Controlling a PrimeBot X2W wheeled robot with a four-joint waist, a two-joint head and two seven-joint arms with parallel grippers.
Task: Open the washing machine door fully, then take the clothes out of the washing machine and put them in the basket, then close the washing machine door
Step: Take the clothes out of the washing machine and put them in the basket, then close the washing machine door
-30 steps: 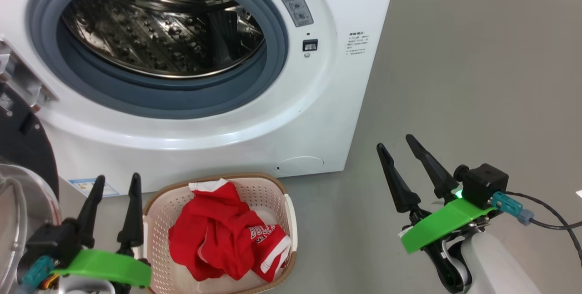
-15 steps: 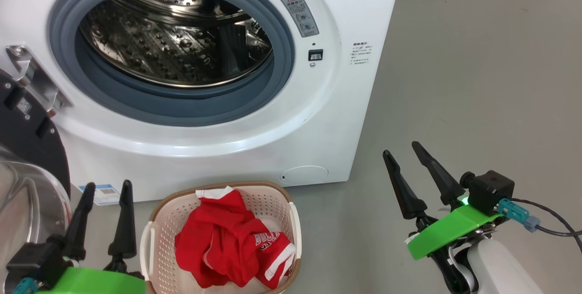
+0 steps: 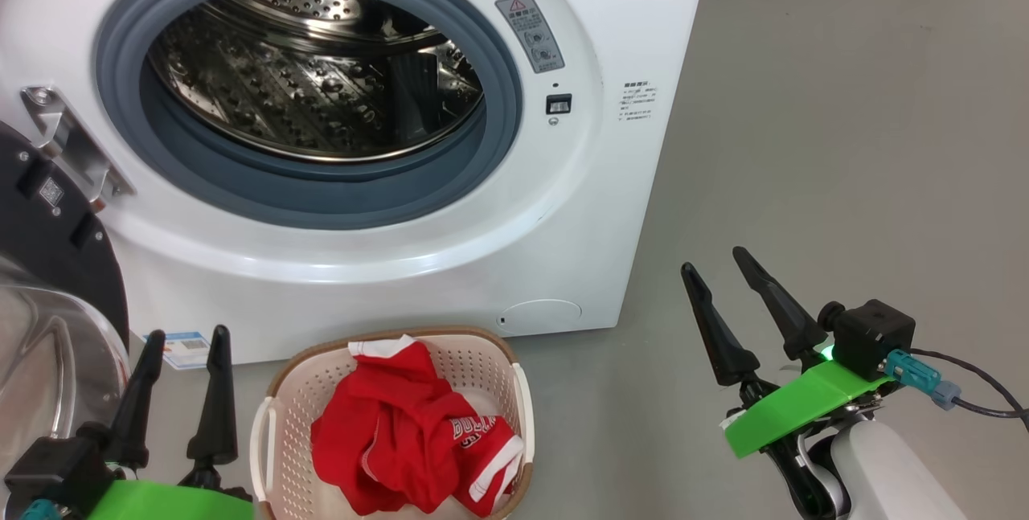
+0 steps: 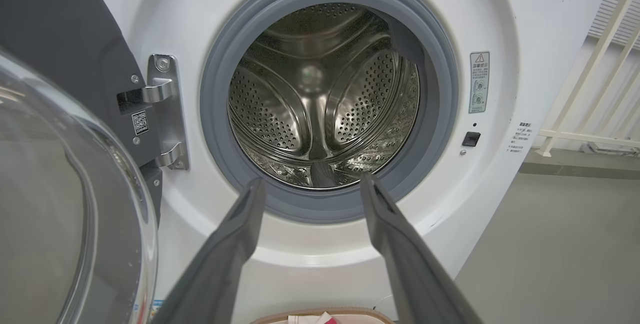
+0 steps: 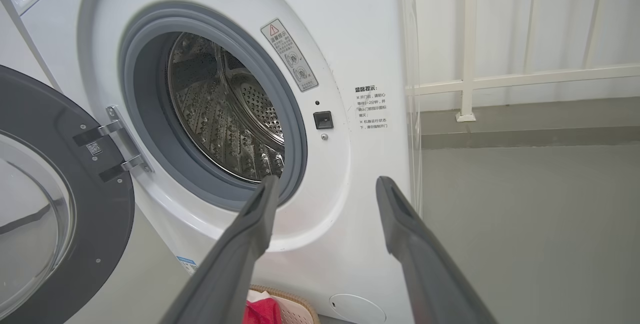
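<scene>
The white washing machine (image 3: 611, 14) fills the upper left of the head view, its steel drum (image 3: 313, 70) bare inside the grey gasket. Its door (image 3: 48, 263) stands swung open at the far left, black rim and glass bowl toward me. On the floor in front sits the cream basket (image 3: 514, 399) holding the crumpled red clothes (image 3: 402, 431). My left gripper (image 3: 185, 339) hovers open just left of the basket. My right gripper (image 3: 711, 263) is open over bare floor to the machine's right. In the left wrist view the door (image 4: 65, 214) and drum (image 4: 320, 98) face me.
Grey floor (image 3: 844, 142) stretches right of the machine. A white railing (image 5: 470, 78) stands behind it on the right side. A cable (image 3: 981, 399) trails from my right wrist camera. A blue label (image 3: 185, 347) marks the machine's lower left front.
The head camera has tilted, so the machine and basket sit lower and further right in the picture. Both grippers stay open; the left one shows lower in view.
</scene>
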